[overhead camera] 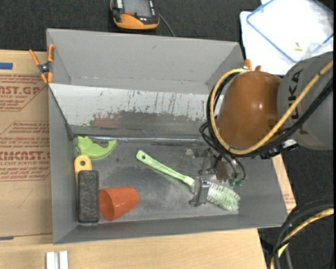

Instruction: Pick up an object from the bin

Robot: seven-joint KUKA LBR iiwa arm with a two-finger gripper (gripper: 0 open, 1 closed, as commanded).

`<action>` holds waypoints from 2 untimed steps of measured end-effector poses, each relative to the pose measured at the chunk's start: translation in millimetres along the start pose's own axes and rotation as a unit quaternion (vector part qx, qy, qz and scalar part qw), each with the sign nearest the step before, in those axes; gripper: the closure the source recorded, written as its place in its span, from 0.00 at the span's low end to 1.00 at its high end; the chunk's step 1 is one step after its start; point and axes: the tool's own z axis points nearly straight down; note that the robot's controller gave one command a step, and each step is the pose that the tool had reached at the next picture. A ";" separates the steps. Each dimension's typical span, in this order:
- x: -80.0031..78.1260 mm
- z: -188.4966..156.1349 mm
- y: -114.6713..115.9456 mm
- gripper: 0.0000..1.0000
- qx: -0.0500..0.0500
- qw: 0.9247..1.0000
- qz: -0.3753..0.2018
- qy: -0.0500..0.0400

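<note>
My gripper [202, 194] is low at the bin's front right, right at the neck of a light green dish brush [167, 170]. The brush lies on the floor with its handle pointing up and to the left. Its green and white bristle head [223, 196] lies just right of the gripper. Whether the gripper touches the brush is hidden by the wrist above it.
At the front left lie an orange cup [118, 202] on its side and a black block with a yellow handle [88, 194]. A green curved piece [95, 147] sits behind them by the back wall. The arm's orange dome and cables hang over the right side.
</note>
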 end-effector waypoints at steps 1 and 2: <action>-1.7 -3.0 0.0 0.00 0.000 1.000 0.000 -0.004; -33.6 114.7 -97.6 0.00 0.001 0.996 -0.093 -0.005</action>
